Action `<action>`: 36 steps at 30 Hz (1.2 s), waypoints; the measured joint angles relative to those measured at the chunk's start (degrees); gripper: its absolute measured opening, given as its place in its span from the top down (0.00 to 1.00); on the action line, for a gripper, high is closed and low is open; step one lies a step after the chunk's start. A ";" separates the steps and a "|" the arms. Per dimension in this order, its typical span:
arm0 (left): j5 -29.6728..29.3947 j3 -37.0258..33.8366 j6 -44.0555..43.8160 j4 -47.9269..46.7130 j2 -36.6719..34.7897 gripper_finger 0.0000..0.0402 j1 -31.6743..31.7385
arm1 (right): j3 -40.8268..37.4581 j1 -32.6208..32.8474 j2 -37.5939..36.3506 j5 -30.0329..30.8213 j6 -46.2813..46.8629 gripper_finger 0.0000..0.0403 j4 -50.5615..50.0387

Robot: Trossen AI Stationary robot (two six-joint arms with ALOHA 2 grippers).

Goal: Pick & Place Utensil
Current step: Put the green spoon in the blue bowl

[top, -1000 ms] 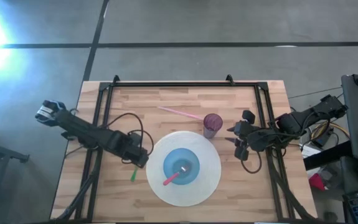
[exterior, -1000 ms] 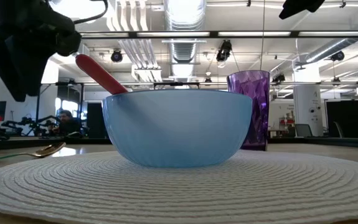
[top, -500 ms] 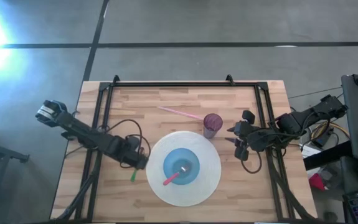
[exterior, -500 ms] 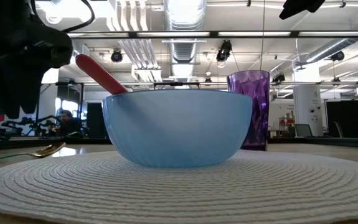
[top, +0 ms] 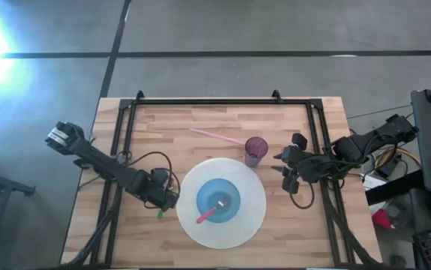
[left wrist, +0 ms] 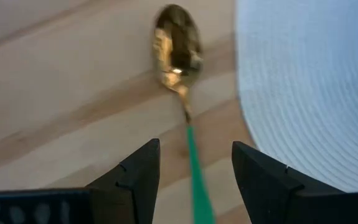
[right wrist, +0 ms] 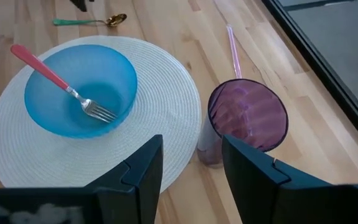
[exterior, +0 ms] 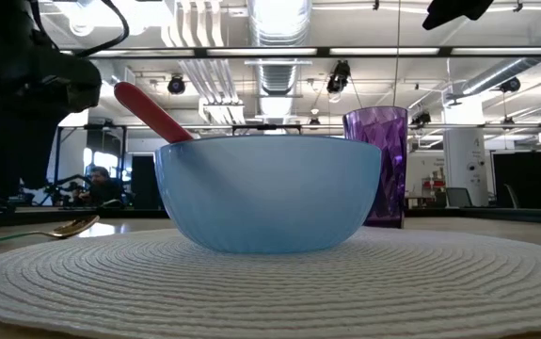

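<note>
Spoon (left wrist: 179,56) blurs beyond the parted, empty left gripper (left wrist: 194,171); its green handle seems cut off between them.

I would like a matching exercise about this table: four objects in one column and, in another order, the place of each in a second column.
Objects:
1. red-handled fork
2. green-handled spoon
3. pink straw
4. purple cup

Places:
A. lying on the bare wood behind the cup
B. leaning inside the blue bowl
C. standing just off the placemat's edge
D. on the wood between the open fingers of the left end effector

Pairs: 1-B, 2-D, 3-A, 4-C
</note>
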 joint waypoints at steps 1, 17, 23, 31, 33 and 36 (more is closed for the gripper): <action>0.12 0.62 0.14 0.12 0.36 0.53 -0.10 | -0.02 0.00 0.00 0.00 0.00 0.61 0.00; 3.74 9.97 0.79 -7.98 8.81 0.53 -0.23 | -2.36 0.00 -0.02 0.07 1.21 0.61 -0.09; 4.36 9.76 0.69 -5.23 11.22 0.53 -0.33 | -2.36 0.00 -0.04 0.04 1.21 0.61 -0.04; 4.02 8.64 0.54 -4.90 12.03 0.53 -0.34 | -2.36 0.00 -0.04 -0.04 1.21 0.59 0.00; 4.04 7.45 0.10 -4.79 12.03 0.53 -0.34 | -2.36 0.00 -0.04 -0.64 1.22 0.60 0.04; 4.02 6.12 -0.04 -3.57 11.99 0.53 -0.41 | -2.38 0.04 -0.04 -1.22 1.23 0.61 0.11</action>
